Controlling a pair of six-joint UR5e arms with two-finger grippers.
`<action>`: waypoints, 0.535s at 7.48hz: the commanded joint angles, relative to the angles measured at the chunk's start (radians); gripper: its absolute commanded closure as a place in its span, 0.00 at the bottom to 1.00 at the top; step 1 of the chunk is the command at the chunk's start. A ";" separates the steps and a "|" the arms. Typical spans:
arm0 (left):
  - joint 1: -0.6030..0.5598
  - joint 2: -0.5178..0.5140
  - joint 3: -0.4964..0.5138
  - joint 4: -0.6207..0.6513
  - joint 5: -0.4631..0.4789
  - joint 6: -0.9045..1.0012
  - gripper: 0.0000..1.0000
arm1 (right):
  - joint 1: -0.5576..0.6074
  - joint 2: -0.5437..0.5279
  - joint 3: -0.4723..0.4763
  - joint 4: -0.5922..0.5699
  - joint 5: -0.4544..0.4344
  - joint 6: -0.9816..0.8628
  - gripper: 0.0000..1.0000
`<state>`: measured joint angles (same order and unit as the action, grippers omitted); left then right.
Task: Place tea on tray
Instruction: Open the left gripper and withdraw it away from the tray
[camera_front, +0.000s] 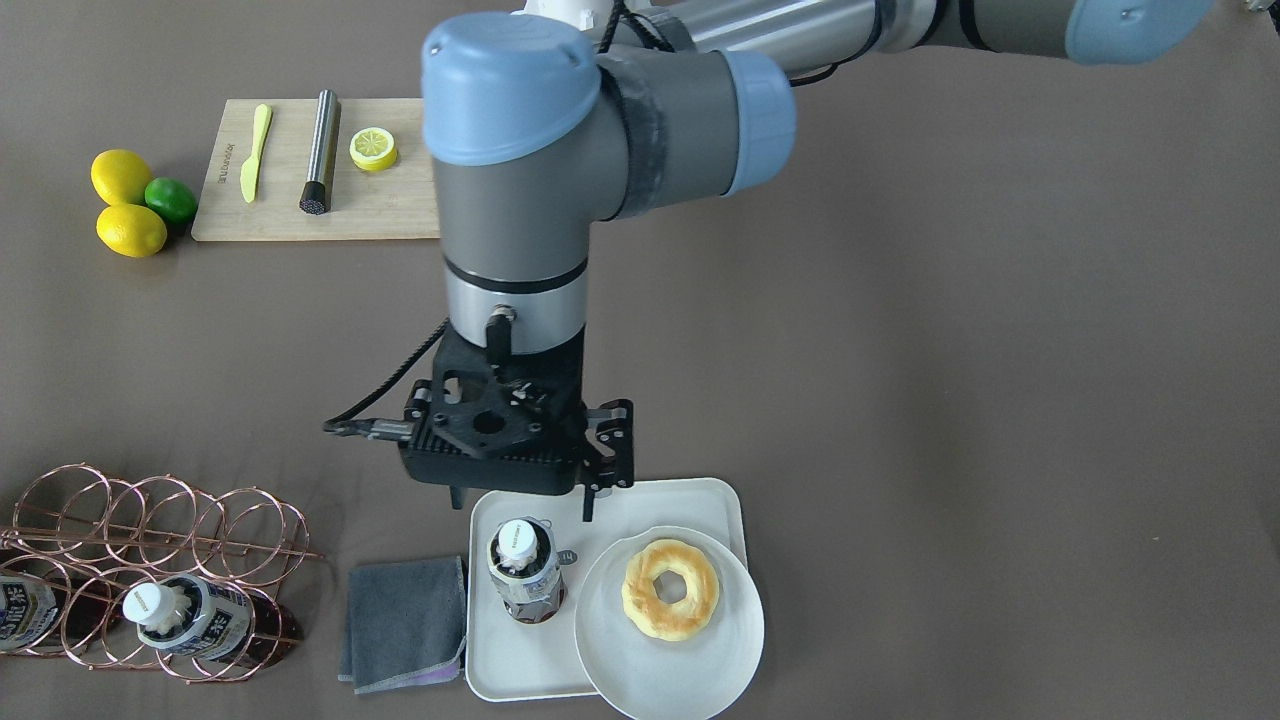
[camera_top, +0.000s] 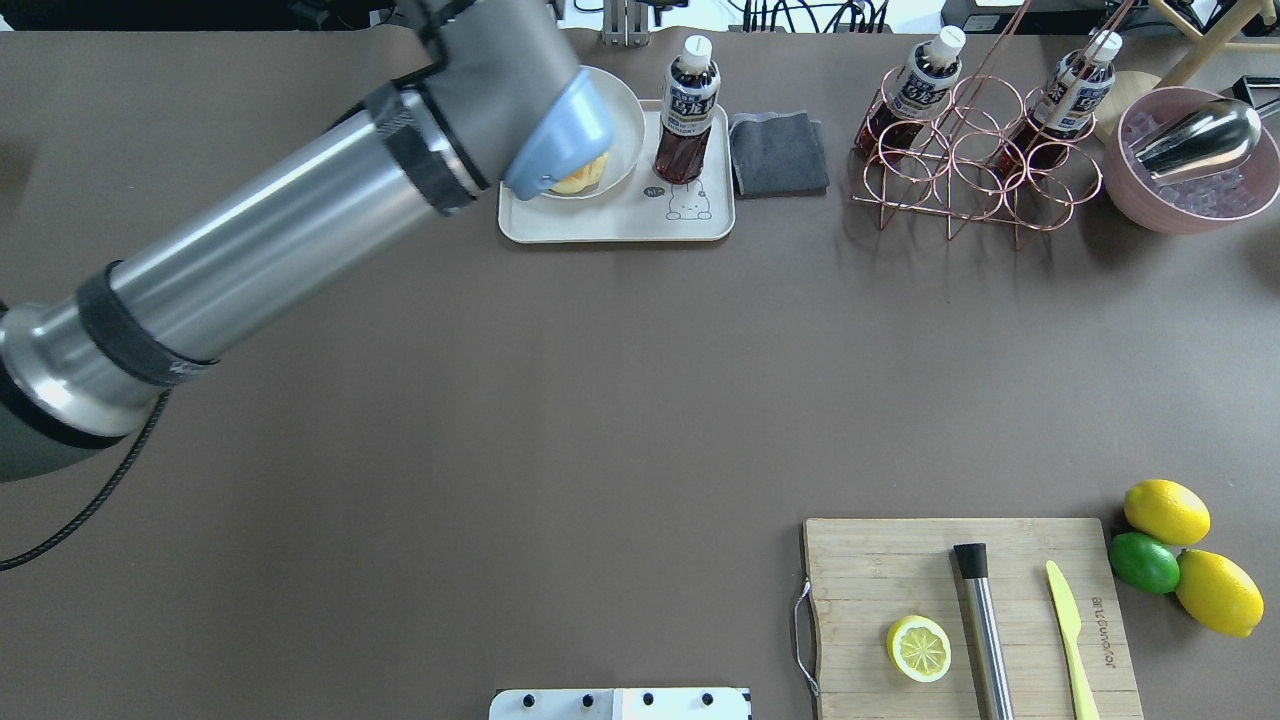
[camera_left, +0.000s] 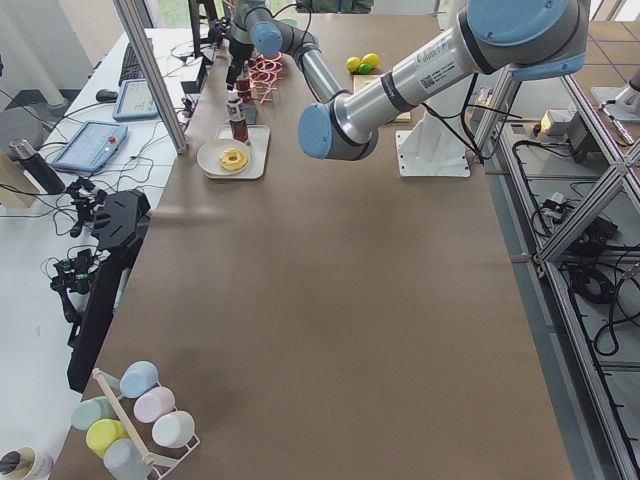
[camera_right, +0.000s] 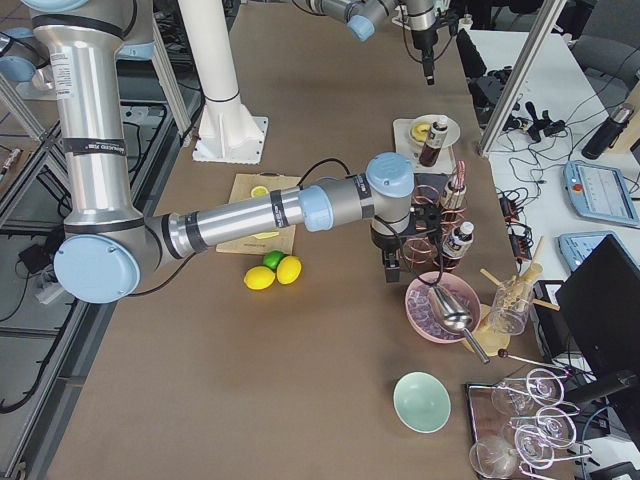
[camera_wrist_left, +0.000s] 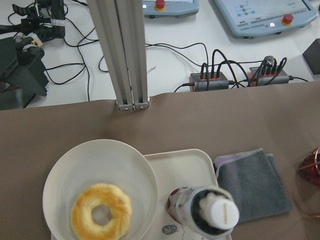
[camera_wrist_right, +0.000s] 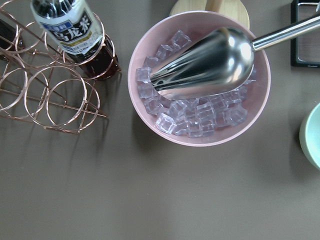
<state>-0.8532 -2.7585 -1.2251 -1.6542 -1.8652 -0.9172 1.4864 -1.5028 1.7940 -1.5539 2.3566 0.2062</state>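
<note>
Our left arm (camera_front: 510, 150) looms nearest; the left gripper (camera_front: 522, 502) hangs, fingers spread, clear above the tea (camera_front: 525, 578), upright on the tray (camera_front: 520, 660) beside the plate (camera_front: 650, 670). The right gripper (camera_right: 389, 262) hangs empty near the ice bowl; whether it is open, we cannot tell.

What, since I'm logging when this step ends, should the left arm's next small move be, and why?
Probably move the left gripper sideways, away from the tray: the tea stands upright on the tray beside the plate, and the open jaws hang above it, gripping nothing.
</note>
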 joint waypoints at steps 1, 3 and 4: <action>-0.134 0.367 -0.373 0.149 -0.101 0.320 0.01 | 0.041 -0.086 -0.005 -0.002 -0.034 -0.077 0.00; -0.284 0.614 -0.508 0.232 -0.161 0.606 0.01 | 0.044 -0.163 -0.027 0.000 -0.184 -0.203 0.00; -0.356 0.723 -0.531 0.228 -0.207 0.736 0.01 | 0.044 -0.166 -0.044 -0.002 -0.177 -0.203 0.00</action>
<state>-1.0866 -2.2374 -1.6855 -1.4443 -1.9983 -0.4170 1.5293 -1.6412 1.7771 -1.5542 2.2217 0.0444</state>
